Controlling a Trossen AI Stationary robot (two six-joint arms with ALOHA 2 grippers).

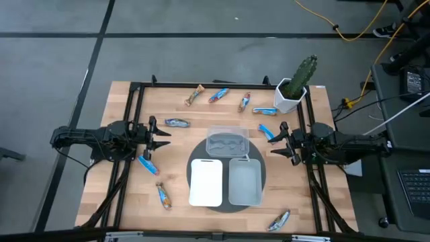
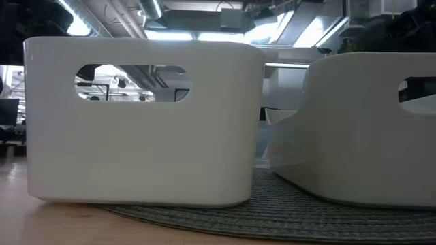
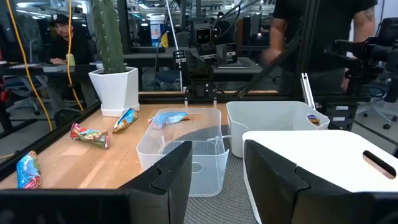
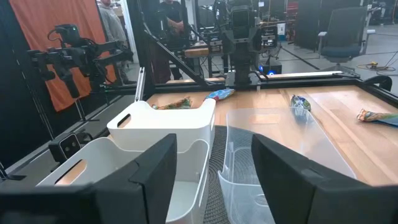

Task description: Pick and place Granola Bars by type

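At the near edge of the tabletop (image 1: pixel 121 195), one granola bar (image 1: pixel 279 220) lies right of centre, its long axis running diagonally. Another bar (image 1: pixel 163 195) lies at the near left, long axis pointing mostly front to back.

On the round dark mat (image 1: pixel 261 176) sit a white tray (image 1: pixel 206 181) and a grey tray (image 1: pixel 244 181) side by side, with a clear tray (image 1: pixel 228 142) just behind them.

The left tool (image 1: pixel 160 134) hovers over the left side of the tabletop, its fingers apart and holding nothing. A blue bar (image 1: pixel 148 165) lies just nearer than it, tilted diagonally, and a bar (image 1: pixel 177 123) just beyond it lies roughly crosswise. The right tool (image 1: pixel 277 141) hovers at the right of the trays, fingers likewise spread and empty, with a blue bar (image 1: pixel 266 131) close beside its far finger.

Farther back, four bars form a loose row: a tan one (image 1: pixel 194 96) angled diagonally, a blue-orange one (image 1: pixel 218 95) also diagonal, one (image 1: pixel 244 102) pointing nearly front to back, and one (image 1: pixel 265 111) lying crosswise beside the white pot (image 1: pixel 285 99) of the cactus (image 1: pixel 300 75) at the far right corner.
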